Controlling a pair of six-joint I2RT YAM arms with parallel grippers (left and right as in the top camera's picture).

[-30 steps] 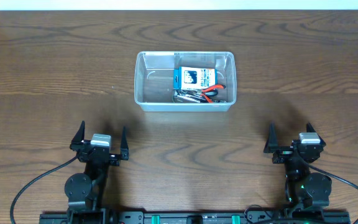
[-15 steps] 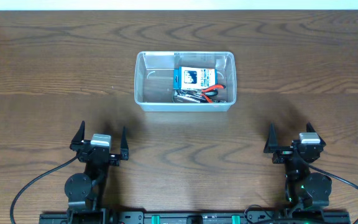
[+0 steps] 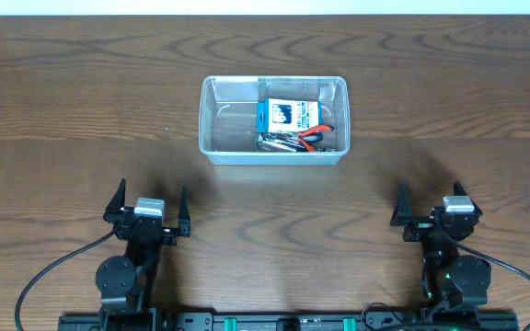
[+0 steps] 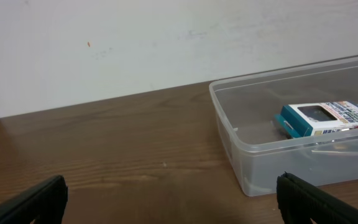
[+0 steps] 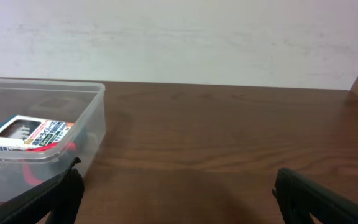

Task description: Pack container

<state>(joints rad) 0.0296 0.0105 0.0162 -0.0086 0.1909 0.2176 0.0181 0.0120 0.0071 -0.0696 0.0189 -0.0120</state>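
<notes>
The clear plastic container [image 3: 217, 124] stands at the middle of the table, far from both arms. Inside its right half lie a blue-and-white box [image 3: 288, 114], red-handled pliers [image 3: 316, 136] and some metal tools [image 3: 278, 142]. My left gripper [image 3: 151, 195] rests near the front edge at the left, open and empty. At the right front, my right gripper [image 3: 429, 197] is likewise open with nothing between its fingers. The left wrist view shows the container [image 4: 236, 149] ahead to the right of the left gripper [image 4: 171, 193]. The right wrist view has the container [image 5: 94, 127] ahead to the left of the right gripper [image 5: 178, 183].
The dark wooden table [image 3: 81, 101] ends at a white wall [image 4: 135, 43] behind the container. The left half of the container's floor [image 3: 233, 119] is bare. Black cables [image 3: 49, 276] loop from the grippers outward to the front edge.
</notes>
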